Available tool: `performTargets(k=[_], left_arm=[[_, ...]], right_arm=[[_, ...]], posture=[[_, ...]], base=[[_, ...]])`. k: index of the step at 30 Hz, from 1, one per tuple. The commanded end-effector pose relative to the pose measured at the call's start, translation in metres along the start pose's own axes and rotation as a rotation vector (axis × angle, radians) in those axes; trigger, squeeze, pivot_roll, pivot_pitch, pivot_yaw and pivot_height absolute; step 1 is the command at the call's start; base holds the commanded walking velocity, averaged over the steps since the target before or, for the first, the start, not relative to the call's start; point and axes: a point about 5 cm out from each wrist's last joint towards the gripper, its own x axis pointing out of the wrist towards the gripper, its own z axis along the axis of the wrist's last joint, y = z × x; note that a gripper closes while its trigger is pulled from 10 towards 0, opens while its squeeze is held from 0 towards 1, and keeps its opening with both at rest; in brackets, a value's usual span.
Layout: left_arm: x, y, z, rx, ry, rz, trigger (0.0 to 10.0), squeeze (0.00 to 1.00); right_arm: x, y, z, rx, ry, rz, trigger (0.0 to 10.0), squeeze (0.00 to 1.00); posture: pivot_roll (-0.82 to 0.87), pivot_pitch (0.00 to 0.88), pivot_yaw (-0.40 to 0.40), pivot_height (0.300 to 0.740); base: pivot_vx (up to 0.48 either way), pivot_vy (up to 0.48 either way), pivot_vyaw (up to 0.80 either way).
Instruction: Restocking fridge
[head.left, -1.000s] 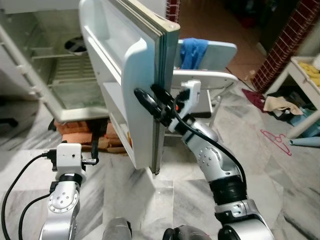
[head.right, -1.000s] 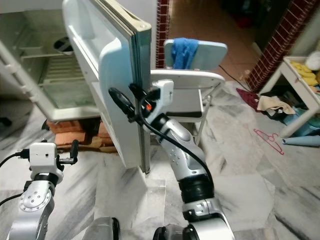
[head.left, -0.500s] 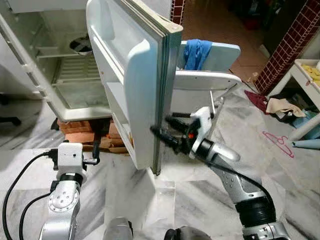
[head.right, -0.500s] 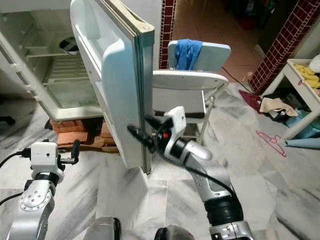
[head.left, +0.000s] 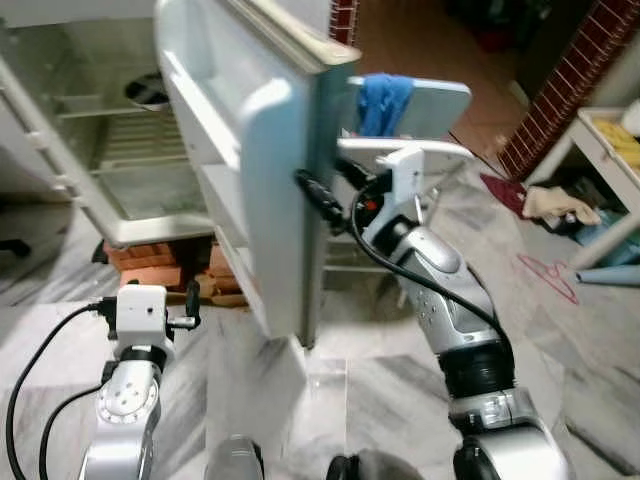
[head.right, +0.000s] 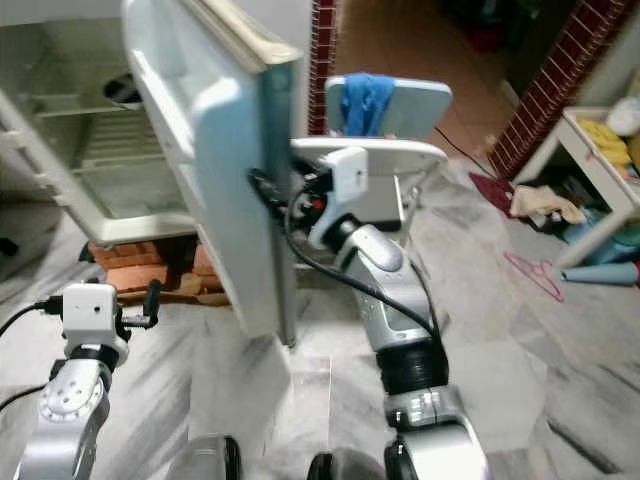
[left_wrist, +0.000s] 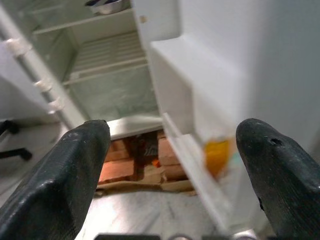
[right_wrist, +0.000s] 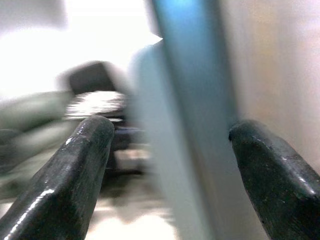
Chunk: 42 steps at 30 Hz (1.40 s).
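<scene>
fridge (head.left: 110, 130) open, metal bowl on interior shelf; fridge door (head.left: 265, 170) swung wide toward robot. right claw (head.left: 325, 195) at door's free edge, fingers apart, door edge between them. left claw (head.left: 190, 305) low in front of fridge, fingers spread, gripping nothing. yellow item (left_wrist: 217, 155) in lower door shelf. chair (head.left: 420, 120) with blue cloth (head.left: 385, 100) behind door.
</scene>
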Motion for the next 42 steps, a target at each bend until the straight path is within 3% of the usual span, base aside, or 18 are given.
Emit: performTargets(k=[1, 3, 6, 8, 9, 11, 18, 22, 29, 34, 38, 42], left_arm=[[-0.002, 0.000, -0.004, 0.002, 0.017, -0.009, 10.0, 0.00], [-0.003, 0.000, -0.004, 0.000, 0.019, -0.006, 10.0, 0.00], [-0.004, -0.001, -0.005, -0.002, 0.022, -0.005, 10.0, 0.00], [-0.004, -0.001, -0.005, -0.002, 0.023, -0.006, 10.0, 0.00], [-0.004, -0.001, -0.005, -0.002, 0.023, -0.006, 10.0, 0.00], [-0.002, 0.000, -0.006, -0.020, 0.036, 0.000, 10.0, 0.00], [0.005, 0.003, 0.001, -0.006, 0.032, -0.002, 10.0, 0.00], [0.010, 0.006, 0.013, 0.022, -0.004, 0.000, 10.0, 0.00], [0.006, 0.005, 0.017, -0.002, -0.022, 0.017, 10.0, 0.00], [0.003, 0.001, 0.015, -0.005, -0.016, 0.001, 10.0, 0.00], [0.012, -0.001, 0.023, 0.018, -0.052, -0.008, 10.0, 0.00], [0.019, -0.001, 0.029, 0.021, -0.076, 0.002, 10.0, 0.00]], right_arm=[[0.006, 0.035, -0.001, 0.048, 0.014, 0.231, 10.0, 0.00], [0.000, 0.042, -0.005, 0.072, 0.037, 0.269, 10.0, 0.00], [-0.004, 0.020, -0.014, 0.041, 0.067, 0.117, 10.0, 0.00], [-0.017, -0.011, -0.021, -0.066, 0.115, -0.085, 10.0, 0.00], [-0.017, -0.011, -0.021, -0.066, 0.115, -0.085, 10.0, 0.00], [-0.035, -0.030, -0.020, -0.108, 0.136, -0.247, 10.0, 0.00], [-0.064, -0.048, -0.018, -0.169, 0.147, -0.479, 10.0, 0.00], [-0.080, -0.049, -0.019, -0.267, 0.178, -0.596, 10.0, 0.00], [-0.098, -0.046, -0.022, -0.339, 0.238, -0.648, 10.0, 0.00], [-0.101, -0.043, -0.024, -0.334, 0.256, -0.655, 10.0, 0.00], [-0.105, -0.052, -0.021, -0.360, 0.222, -0.812, 10.0, 0.00], [-0.103, -0.052, -0.022, -0.403, 0.237, -0.865, 10.0, 0.00]], posture=[[0.06, 0.089, -0.045, 0.740], [0.06, 0.092, -0.048, 0.740], [0.06, 0.093, -0.047, 0.740], [0.05, 0.093, -0.046, 0.740], [0.05, 0.093, -0.046, 0.740], [0.05, 0.093, -0.046, 0.740], [0.04, 0.117, -0.034, 0.740], [0.03, 0.130, -0.027, 0.740], [0.01, 0.123, -0.005, 0.740], [-0.01, 0.112, 0.010, 0.740], [0.00, 0.099, 0.005, 0.740], [-0.01, 0.089, 0.001, 0.740]], base=[[0.000, 0.000, 0.00], [0.000, 0.000, 0.00], [0.000, 0.000, 0.00], [0.000, 0.000, 0.00], [0.000, 0.000, 0.00], [0.000, 0.000, 0.00], [0.000, 0.242, 0.00], [0.000, 0.468, 0.00], [0.000, 0.461, 0.00], [0.000, 0.461, 0.00], [0.000, 0.465, 0.00], [0.000, 0.465, 0.00]])
